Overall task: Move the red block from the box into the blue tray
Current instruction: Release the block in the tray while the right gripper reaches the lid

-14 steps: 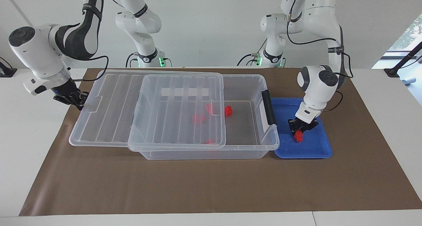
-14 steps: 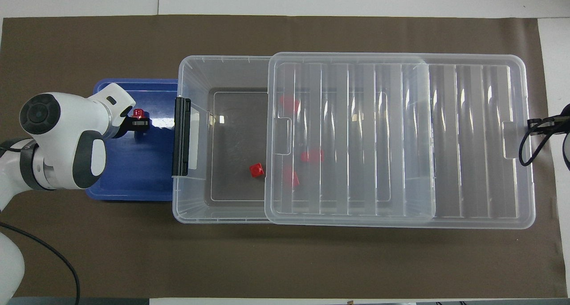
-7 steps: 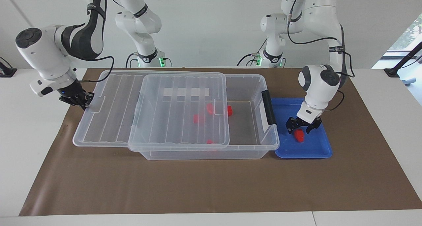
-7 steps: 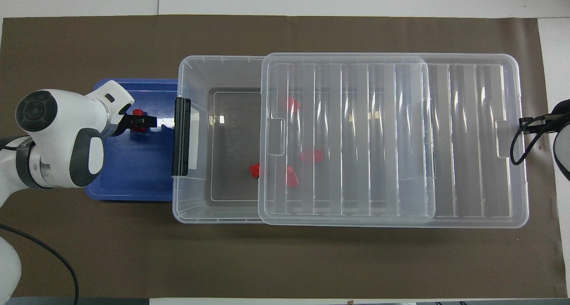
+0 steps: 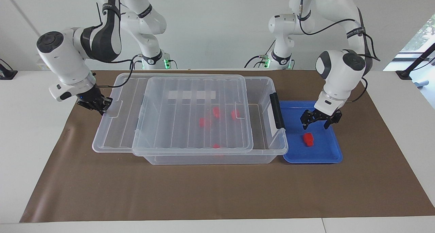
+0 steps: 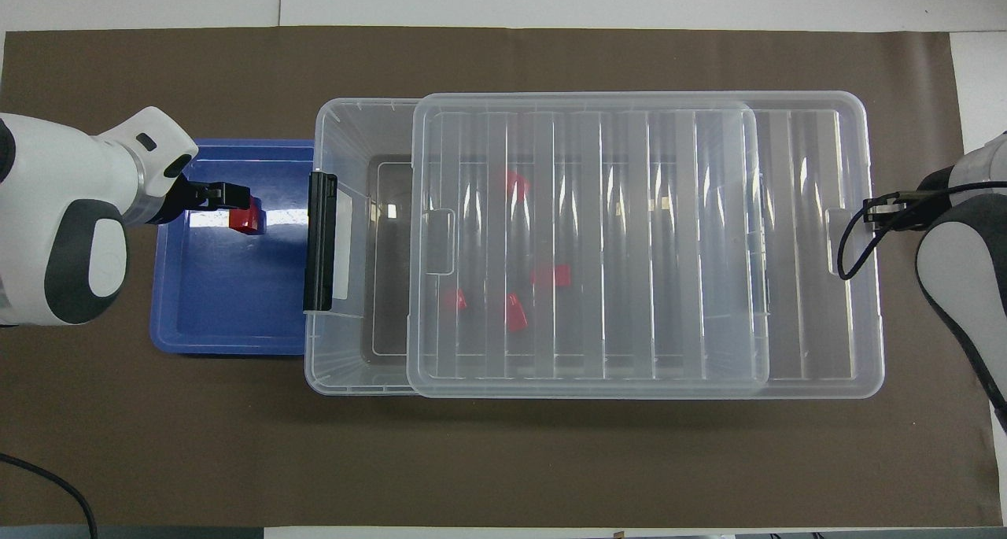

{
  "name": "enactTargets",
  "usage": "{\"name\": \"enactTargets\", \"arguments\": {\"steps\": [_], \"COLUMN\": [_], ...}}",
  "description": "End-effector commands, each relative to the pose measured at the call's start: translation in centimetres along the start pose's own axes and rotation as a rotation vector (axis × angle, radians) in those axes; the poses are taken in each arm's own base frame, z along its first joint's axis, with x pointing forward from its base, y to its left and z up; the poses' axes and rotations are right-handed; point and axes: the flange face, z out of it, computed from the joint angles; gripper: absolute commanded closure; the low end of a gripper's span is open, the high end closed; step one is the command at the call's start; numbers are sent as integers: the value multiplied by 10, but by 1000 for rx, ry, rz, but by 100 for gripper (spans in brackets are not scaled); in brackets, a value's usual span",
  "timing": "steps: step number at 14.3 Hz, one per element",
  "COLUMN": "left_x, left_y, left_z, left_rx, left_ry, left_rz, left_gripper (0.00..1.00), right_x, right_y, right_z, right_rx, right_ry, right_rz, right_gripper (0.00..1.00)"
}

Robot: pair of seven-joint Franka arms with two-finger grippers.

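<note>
A red block [image 5: 308,139] [image 6: 246,222] lies loose on the floor of the blue tray [image 5: 331,156] [image 6: 204,319], which sits at the box's end toward the left arm. My left gripper [image 5: 316,124] [image 6: 236,197] hangs open a little above that block and touches nothing. The clear box [image 5: 272,148] [image 6: 346,130] holds several more red blocks [image 5: 216,112] [image 6: 553,275], seen through its ribbed lid [image 5: 119,131] [image 6: 802,248]. The lid lies shifted, overhanging the box toward the right arm's end. My right gripper [image 5: 103,107] [image 6: 872,208] is shut on the lid's end tab.
A black clip handle [image 5: 277,110] [image 6: 320,240] stands on the box end next to the tray. Box and tray rest on a brown mat [image 5: 217,192] [image 6: 503,460] over a white table. A strip of the box by the handle stays uncovered.
My left gripper opened, left the red block in the tray and rose. My right gripper slid the lid toward the left arm's end, covering more of the box.
</note>
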Motion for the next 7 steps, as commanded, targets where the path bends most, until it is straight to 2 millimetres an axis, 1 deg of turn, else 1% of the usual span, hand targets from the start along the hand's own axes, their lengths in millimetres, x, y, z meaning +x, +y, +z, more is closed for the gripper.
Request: {"name": "enactTargets", "arguments": {"steps": [1, 2, 3, 4, 7], "left_x": [9, 10, 11, 14, 16], "left_y": [3, 3, 3, 3, 1], "left_z": [-57, -75, -89, -108, -149], "left_rx": [12, 12, 12, 12, 13], "left_ry": [-44, -49, -55, -52, -73], "left_rz": [23, 23, 24, 22, 25], "left_gripper": [0, 0, 0, 0, 0], "right_x": [-3, -3, -2, -3, -3], "right_y": [-19, -26, -31, -34, -34], "right_z": [-4, -3, -4, -4, -4], "right_rx": [10, 10, 10, 10, 10], "right_ry": [-6, -9, -6, -8, -11], "right_rz": [36, 43, 50, 57, 57], "right_gripper": [100, 100, 100, 100, 100]}}
